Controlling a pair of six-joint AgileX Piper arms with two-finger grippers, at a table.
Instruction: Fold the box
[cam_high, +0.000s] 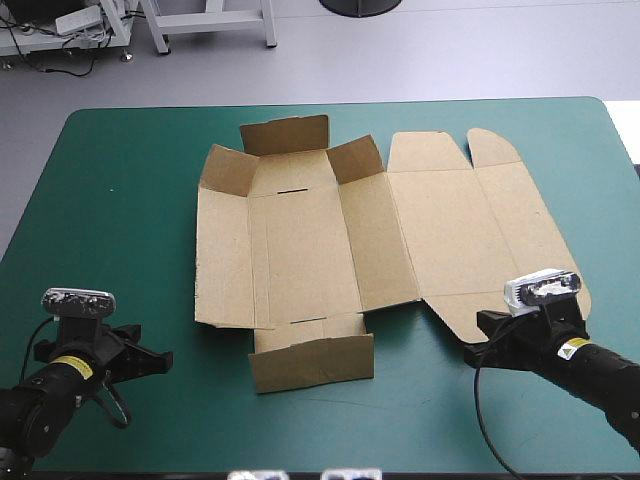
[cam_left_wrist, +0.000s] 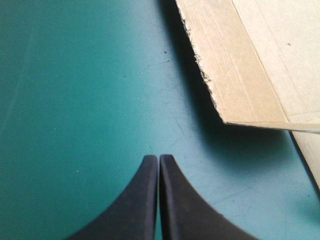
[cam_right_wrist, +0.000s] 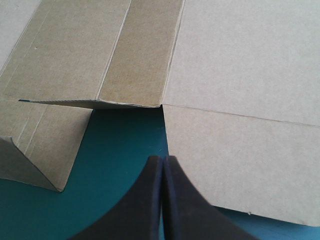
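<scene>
Presently the box (cam_high: 330, 250) lies unfolded on the table (cam_high: 120, 200), end flaps (cam_high: 312, 362) raised at 12 and 6 o'clock. Left gripper (cam_left_wrist: 159, 161), at its 8 o'clock, and right gripper (cam_right_wrist: 163, 161), at 4 o'clock, both closed, empty. Board judged light, stiff; grip flap edges.

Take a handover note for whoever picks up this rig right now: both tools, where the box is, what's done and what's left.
Left tool: shut, holding nothing, over bare teal-green cover just off the near left corner of the box.
Right tool: shut, holding nothing, at the near edge of the lid panel.
Box: spread open mid-table, lid panel flat to the right; end flaps partly raised.
Done: nothing tucked yet.
Left: raise and tuck the walls.
</scene>
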